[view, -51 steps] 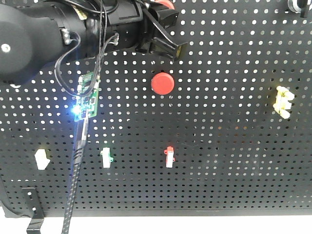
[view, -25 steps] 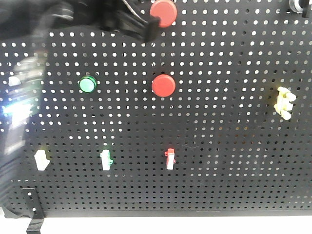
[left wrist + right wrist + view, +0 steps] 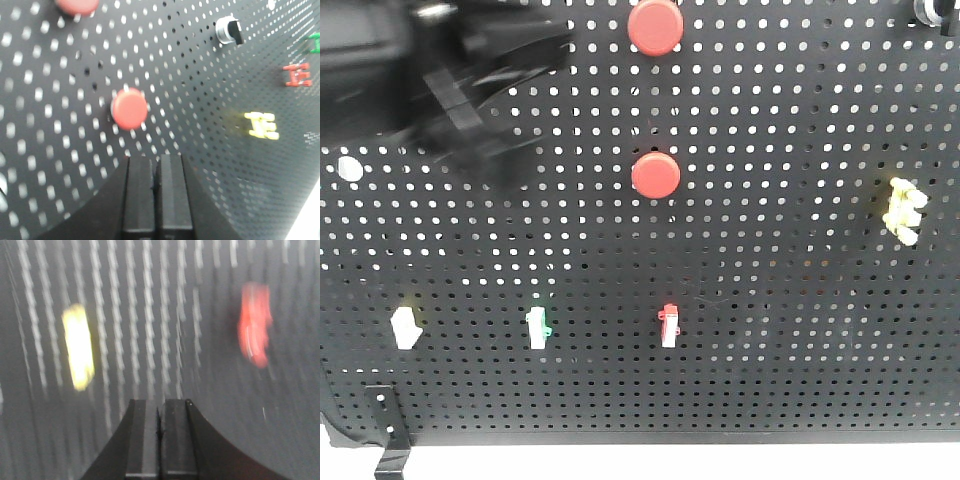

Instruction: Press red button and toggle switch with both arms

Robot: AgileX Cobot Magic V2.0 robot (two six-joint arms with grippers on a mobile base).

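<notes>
As both were shut empty, the left end effector (image 3: pixel 152 200) had the red button (image 3: pixel 129 108) just up-left, the right end effector (image 3: pixel 160 440) a red switch (image 3: pixel 255 322) up-right.

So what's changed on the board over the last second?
The glossy black arm swung left, away from the upper round red button, now fully uncovered; its green circuit board has left view. Nothing gripped or released. The lower red button, row of small switches and black pegboard are unchanged.
</notes>
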